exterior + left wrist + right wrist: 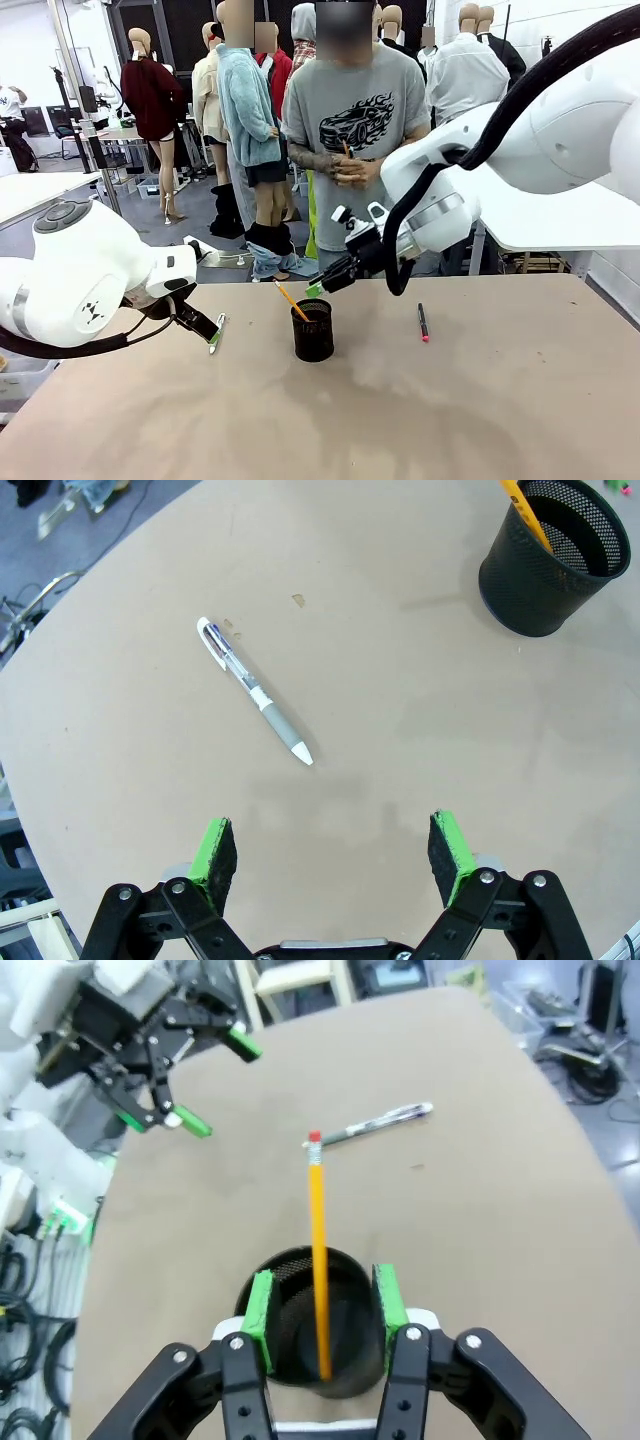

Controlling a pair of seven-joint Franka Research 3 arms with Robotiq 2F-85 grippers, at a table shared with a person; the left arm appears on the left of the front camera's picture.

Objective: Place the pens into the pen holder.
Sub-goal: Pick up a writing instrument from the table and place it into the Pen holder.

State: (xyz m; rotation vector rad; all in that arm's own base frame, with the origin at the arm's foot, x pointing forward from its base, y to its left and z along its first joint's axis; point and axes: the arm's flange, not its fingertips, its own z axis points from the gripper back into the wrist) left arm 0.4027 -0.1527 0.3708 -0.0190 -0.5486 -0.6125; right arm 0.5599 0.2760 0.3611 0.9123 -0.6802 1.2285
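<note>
The left gripper (333,855) hangs above the table (420,740) with its jaws wide apart and empty. The silvery-white pen (255,690) lies flat just ahead of it, left of the pen holder (313,332). Its long axis runs slantwise to the line between the 2 pads, so the wrist probably must turn before closing. The right gripper (323,1310) is over the holder, with its jaws parted around 1 orange pencil (318,1250) standing inside and not touching it. The dark pen (423,322) lies right of the holder, nearer the right arm.
</note>
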